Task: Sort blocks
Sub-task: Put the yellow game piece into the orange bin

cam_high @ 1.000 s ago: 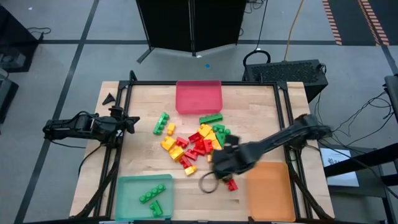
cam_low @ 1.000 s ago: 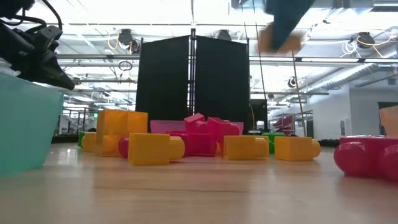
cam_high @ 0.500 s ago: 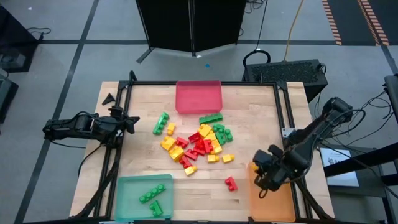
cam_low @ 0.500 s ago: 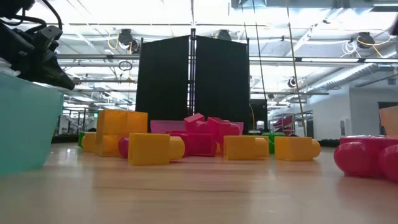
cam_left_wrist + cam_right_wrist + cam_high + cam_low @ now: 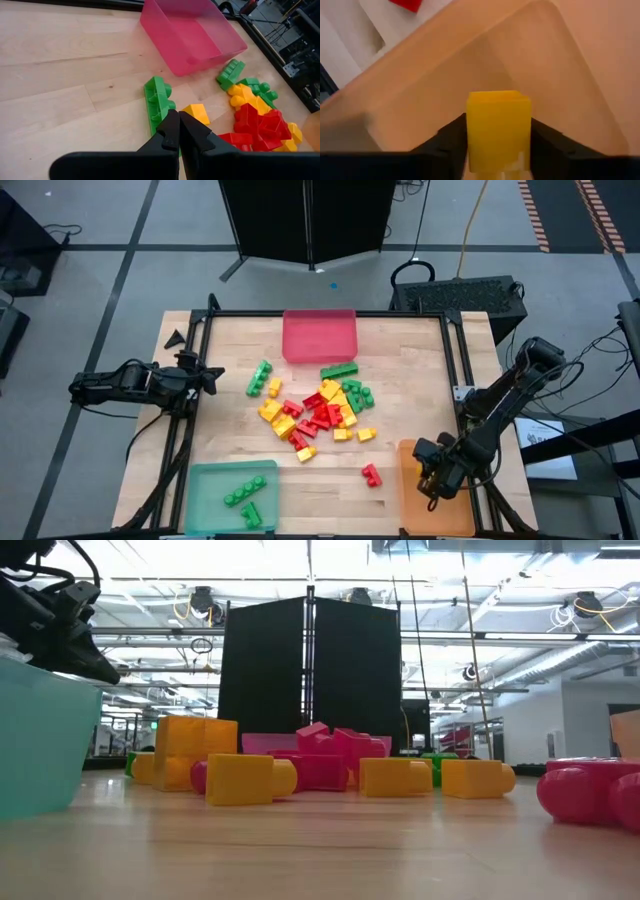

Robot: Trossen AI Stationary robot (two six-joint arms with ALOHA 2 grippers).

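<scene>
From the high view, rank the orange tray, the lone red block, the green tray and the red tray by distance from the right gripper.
Right gripper is at the near right.
1. Orange tray: directly under it.
2. Lone red block: just left of that tray.
3. Green tray: near left corner.
4. Red tray: far edge, centre.

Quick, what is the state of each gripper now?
Left gripper: shut, empty, at the table's left edge.
Right gripper: around a yellow block, over the orange tray.
</scene>
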